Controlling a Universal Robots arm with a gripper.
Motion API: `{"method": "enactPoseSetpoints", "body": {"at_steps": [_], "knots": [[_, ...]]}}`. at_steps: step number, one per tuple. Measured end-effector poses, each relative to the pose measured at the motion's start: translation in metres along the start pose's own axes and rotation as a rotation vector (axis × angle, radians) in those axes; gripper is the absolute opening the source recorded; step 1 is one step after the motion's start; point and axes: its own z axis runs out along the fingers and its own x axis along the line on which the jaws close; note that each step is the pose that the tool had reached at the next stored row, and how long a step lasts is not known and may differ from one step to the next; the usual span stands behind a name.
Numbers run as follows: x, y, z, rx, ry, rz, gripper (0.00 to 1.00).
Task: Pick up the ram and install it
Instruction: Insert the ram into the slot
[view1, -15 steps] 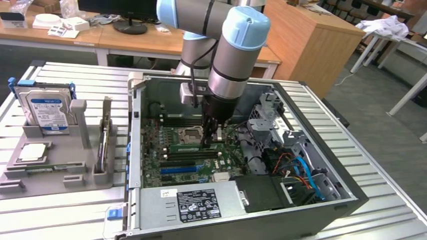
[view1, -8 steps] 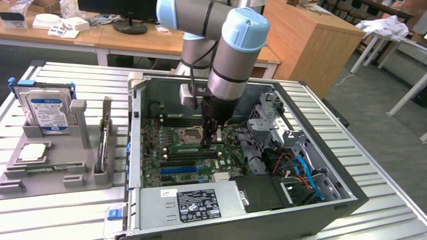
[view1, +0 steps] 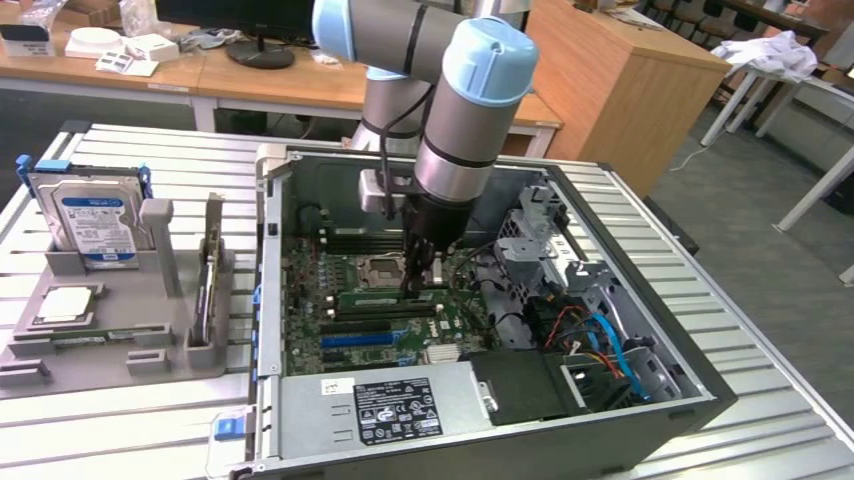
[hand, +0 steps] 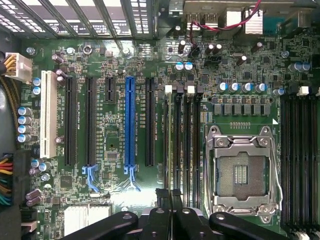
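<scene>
1. Evidently the install step is in hand: the gripper (view1: 422, 284) reaches down into the open computer case (view1: 274, 300), with its tips at the motherboard's memory slots (hand: 182, 145).
2. Its fingers (hand: 162, 197) are drawn together with no gap showing between them. Whether they nip the stick's top edge or merely bear down on it, I cannot tell.
3. The ram (view1: 380, 294), a green stick, lies along a slot directly under the fingers and stretches away from them toward the exterior view's left. The tips meet it near one end, not at its middle. Whether it is fully seated cannot be told.
4. By my judgement, seating calls for a straight downward press along the slot line, with the stick kept upright and both ends going home evenly. Pressure at one end alone could rock it.
5. Edges are close. The CPU socket (hand: 242, 172) with its metal frame sits just beside the fingers on one flank. The long black expansion slots and the blue slot (hand: 130, 125) sit on the other, and neighbouring memory slots run close alongside.
6. Straight above the fingers the way is open, but sideways there is little room.
7. The drive cage (view1: 541, 225) and the cables (view1: 601, 335) stand near the fingers on the exterior view's right.
8. The hard drive (view1: 87, 215) in its grey tray (view1: 120, 330) sits well apart, outside the case.
</scene>
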Motion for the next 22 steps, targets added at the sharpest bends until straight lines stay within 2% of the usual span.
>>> {"method": "enactPoseSetpoints", "body": {"at_steps": [22], "knots": [[0.0001, 0.0006, 0.0036, 0.0000, 0.0001, 0.000, 0.12]]}}
